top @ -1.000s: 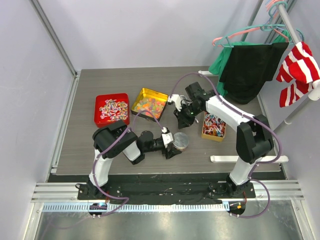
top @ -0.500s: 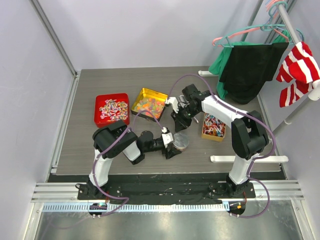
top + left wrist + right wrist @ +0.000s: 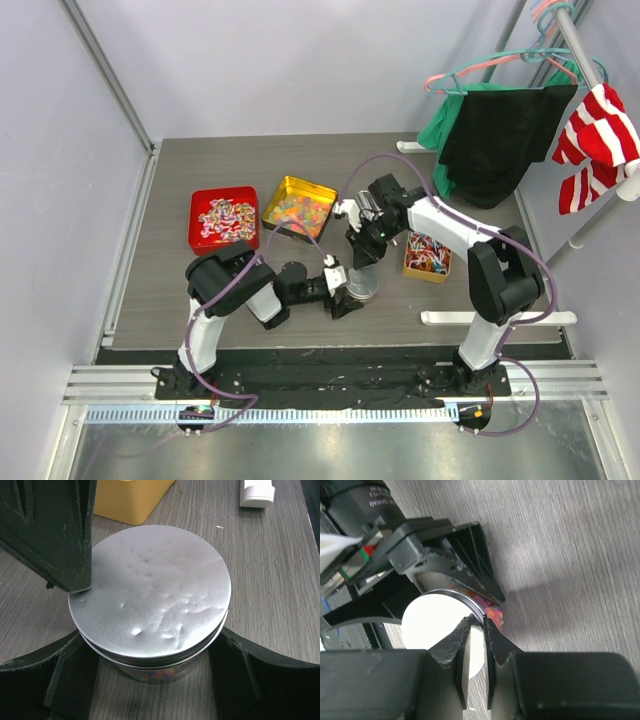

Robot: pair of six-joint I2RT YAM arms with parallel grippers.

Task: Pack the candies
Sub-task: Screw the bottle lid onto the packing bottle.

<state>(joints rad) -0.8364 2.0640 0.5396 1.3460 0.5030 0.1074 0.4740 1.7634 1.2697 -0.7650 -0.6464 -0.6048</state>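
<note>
Some candies (image 3: pixel 159 676) are in the jar (image 3: pixel 150 661), low centre of the overhead view. You can see the colours through the glass under the silver lid (image 3: pixel 155 590) sitting on top. The left gripper (image 3: pixel 351 291) is clamped around the jar's sides. The right gripper (image 3: pixel 476 625) has its fingers almost pressed together, tips at the lid's rim, and I can't tell if they're nipping it. Looks like the opening stage to me. Plenty of sweets are left in the red tin (image 3: pixel 199 199), yellow tin (image 3: pixel 284 187) and orange box (image 3: pixel 411 268) further up, though.
</note>
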